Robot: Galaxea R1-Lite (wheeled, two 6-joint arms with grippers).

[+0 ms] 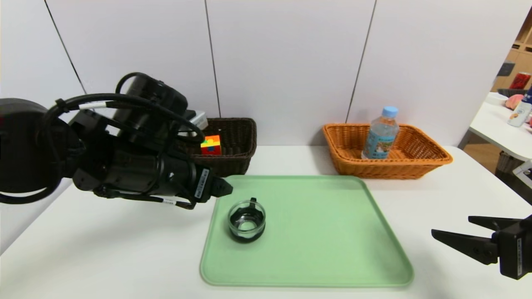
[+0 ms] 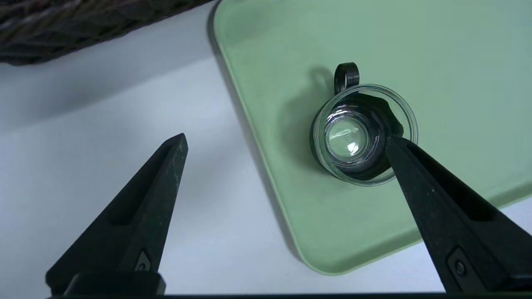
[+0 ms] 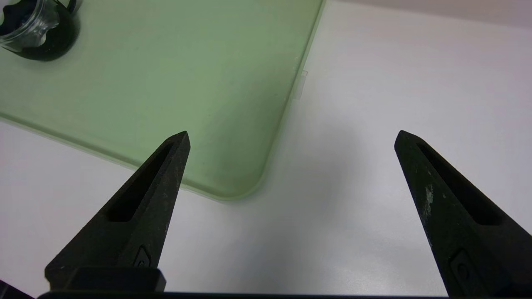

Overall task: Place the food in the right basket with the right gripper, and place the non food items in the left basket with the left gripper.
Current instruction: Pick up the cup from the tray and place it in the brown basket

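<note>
With its claw wide open and empty, the left gripper (image 2: 286, 141) hangs in the left half of the head view near the cup (image 1: 247, 221), which stands left of centre, and a fingertip could tip it if the claw descends off-centre.

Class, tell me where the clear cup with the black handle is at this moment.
In the head view, the cup stands on the left part of the green tray, nearer us than the dark basket.

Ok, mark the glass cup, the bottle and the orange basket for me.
Glass cup (image 2: 347, 137): left wrist view, inner base.
Bottle (image 1: 380, 143): head view, label.
Orange basket (image 1: 386, 168): head view, front wall.
</note>
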